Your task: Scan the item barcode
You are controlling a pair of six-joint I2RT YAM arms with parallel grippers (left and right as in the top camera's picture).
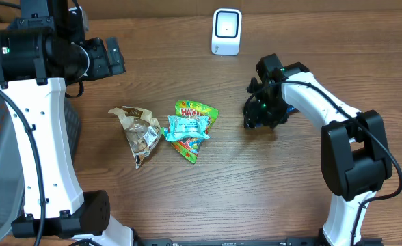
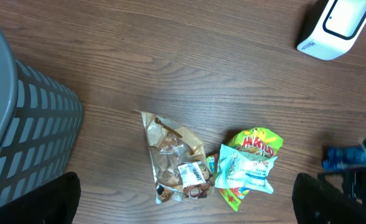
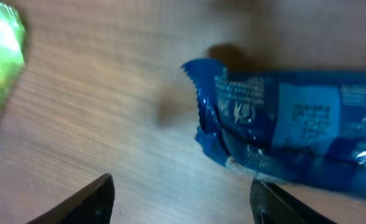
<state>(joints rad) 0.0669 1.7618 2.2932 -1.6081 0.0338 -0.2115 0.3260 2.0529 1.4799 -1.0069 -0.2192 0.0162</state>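
The blue crinkled plastic snack packet (image 3: 295, 134) is seen just above the wooden table (image 3: 96, 124), at one o'clock from the right claw (image 3: 183, 202), which is spread and empty. Its long axis is laid nine-to-three. The left claw (image 2: 186, 202), likewise released, is held well apart.

**Mid-desk crowded, front lying free**

Three bags (image 1: 189, 130) are crowding the middle of the desk (image 1: 256, 198). The scanner (image 1: 226, 31) is standing at the far edge, and a basket (image 2: 33, 124) is blocking the left. Bare wood is separating the bags from the blue packet (image 3: 295, 124).
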